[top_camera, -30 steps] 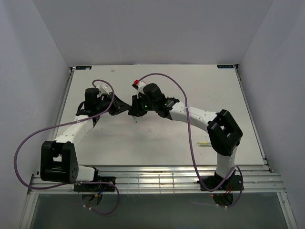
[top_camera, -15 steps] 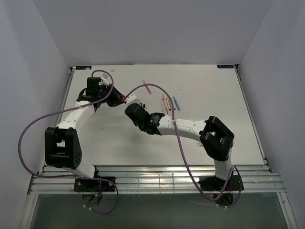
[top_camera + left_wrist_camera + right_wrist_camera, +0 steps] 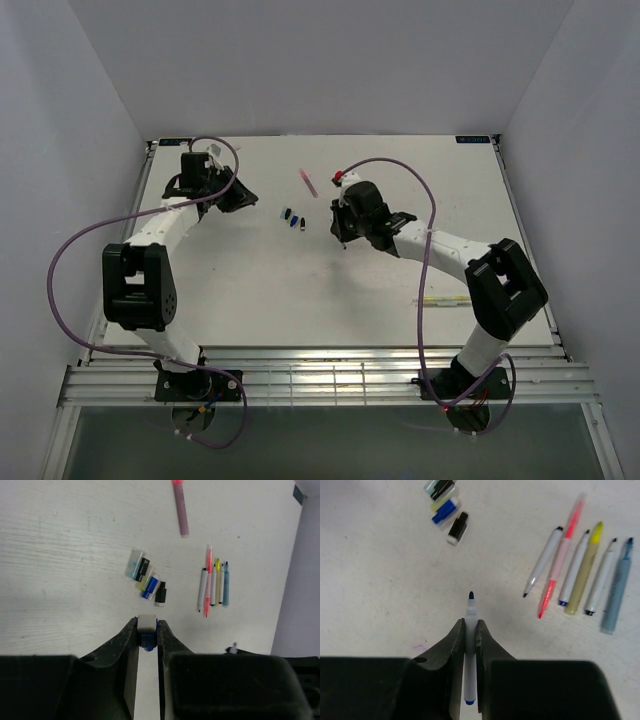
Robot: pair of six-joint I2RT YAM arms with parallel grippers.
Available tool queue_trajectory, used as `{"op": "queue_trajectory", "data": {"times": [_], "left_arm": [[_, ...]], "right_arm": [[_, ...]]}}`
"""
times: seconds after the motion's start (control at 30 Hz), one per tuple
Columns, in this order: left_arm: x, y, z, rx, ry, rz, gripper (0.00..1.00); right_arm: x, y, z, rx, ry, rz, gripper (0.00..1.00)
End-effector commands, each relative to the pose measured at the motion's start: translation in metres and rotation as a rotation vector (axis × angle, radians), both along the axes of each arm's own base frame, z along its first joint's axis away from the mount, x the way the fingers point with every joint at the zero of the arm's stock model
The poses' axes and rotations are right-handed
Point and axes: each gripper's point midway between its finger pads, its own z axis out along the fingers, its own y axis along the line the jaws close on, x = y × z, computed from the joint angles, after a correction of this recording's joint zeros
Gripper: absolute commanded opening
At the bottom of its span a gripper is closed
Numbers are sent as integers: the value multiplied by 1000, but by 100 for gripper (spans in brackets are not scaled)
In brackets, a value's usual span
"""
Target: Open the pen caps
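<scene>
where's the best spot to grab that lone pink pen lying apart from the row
Take the lone pink pen at mid-barrel, coming straight down and closing across its width. It lies flat on the table, well apart from the row of pens and the loose caps, so both long sides look free to close on.

The left arm (image 3: 160,228) and right arm (image 3: 445,245) wore white shells between blocky black joints, each trailed a looping purple cable (image 3: 385,161), a red fitting (image 3: 338,180) capped the right wrist, and the left gripper (image 3: 147,630) and right gripper (image 3: 470,630) had black wedge-shaped fingers (image 3: 120,640).
</scene>
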Motion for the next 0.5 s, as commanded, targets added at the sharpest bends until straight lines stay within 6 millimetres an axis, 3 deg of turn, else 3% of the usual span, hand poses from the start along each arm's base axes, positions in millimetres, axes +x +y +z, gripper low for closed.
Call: {"op": "queue_trajectory", "data": {"times": [0.0,0.23,0.33,0.47], "left_arm": [[8,6,-26,81,55,-33,0],[23,2,-67,84,135,-69,0],[32,-4,-72,76,135,-91,0],[44,-9,-90,85,161,-98,0]], "right_arm": [[32,-10,50,153,-51,-34,8],[90,-89,52,127,-55,-168,8],[107,-117,46,128,-47,-207,8],[122,-140,29,109,-19,-232,8]]}}
